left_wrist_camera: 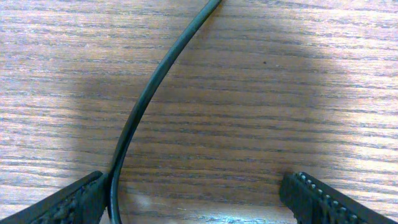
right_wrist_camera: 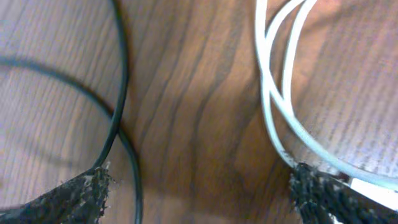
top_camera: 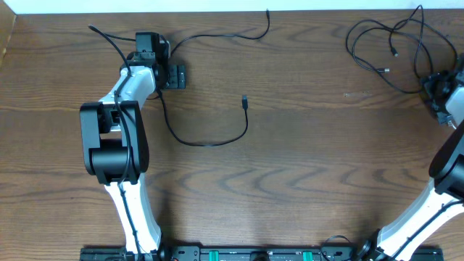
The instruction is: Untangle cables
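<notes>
Wide open on both sides.
My left fingers (left_wrist_camera: 68, 202) gape around a lone black cable (left_wrist_camera: 149, 99) far left on the table (top_camera: 304, 181); my right fingers (right_wrist_camera: 74, 196) gape over the black-and-white tangle (top_camera: 394, 32) far right.

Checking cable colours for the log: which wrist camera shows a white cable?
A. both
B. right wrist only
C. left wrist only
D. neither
B: a white cable runs down the right side of the right wrist view, while the left wrist view shows only a black cable on the wood.
</notes>
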Controlling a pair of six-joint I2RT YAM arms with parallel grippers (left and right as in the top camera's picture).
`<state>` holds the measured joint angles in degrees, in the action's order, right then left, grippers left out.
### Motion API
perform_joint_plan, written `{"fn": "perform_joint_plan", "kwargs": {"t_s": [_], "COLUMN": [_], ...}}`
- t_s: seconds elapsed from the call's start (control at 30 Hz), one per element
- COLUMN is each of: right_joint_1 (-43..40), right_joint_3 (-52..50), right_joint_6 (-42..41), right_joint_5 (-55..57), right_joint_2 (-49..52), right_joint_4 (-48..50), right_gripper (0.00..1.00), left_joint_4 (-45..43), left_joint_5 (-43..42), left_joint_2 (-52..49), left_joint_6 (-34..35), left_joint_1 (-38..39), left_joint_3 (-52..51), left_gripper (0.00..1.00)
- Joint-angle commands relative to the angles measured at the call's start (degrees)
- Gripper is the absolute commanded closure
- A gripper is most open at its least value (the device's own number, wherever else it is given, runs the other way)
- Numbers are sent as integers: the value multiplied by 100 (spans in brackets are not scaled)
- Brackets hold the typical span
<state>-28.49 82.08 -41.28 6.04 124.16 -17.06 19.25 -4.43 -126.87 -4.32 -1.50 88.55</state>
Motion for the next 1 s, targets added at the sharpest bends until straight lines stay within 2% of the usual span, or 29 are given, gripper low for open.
{"fn": "perform_joint_plan", "kwargs": {"t_s": [0.0, 0.13, 0.4, 0.57, 0.77, 0.97], "right_joint_1": [-55, -2, 651, 1283, 2374, 3161], "right_joint_3": [-518, -516, -516, -516, -516, -516], "right_joint_6": [575, 1019, 2295, 2243, 2133, 1989], "right_joint_5": [-1725, -2354, -2424, -2308, -2159, -876], "right_joint_2": [791, 494, -658, -1207, -1419, -1320], "right_joint_4": [-343, -350, -654, -481, 407, 789], "right_gripper": [1, 1, 1, 1, 1, 1], "left_joint_4": [142, 142, 140, 116, 118, 125], "left_joint_5": [-96, -98, -96, -98, -96, -96], "left_joint_2": [-321, -321, -321, -321, -321, -321], "left_joint_6": [-13, -11, -13, -11, -13, -11], "left_joint_1": [-17, -17, -17, -17, -17, -17], "left_joint_3": [-210, -210, -210, -210, -210, -210], "left_gripper": [9, 9, 8, 9, 9, 8]}}
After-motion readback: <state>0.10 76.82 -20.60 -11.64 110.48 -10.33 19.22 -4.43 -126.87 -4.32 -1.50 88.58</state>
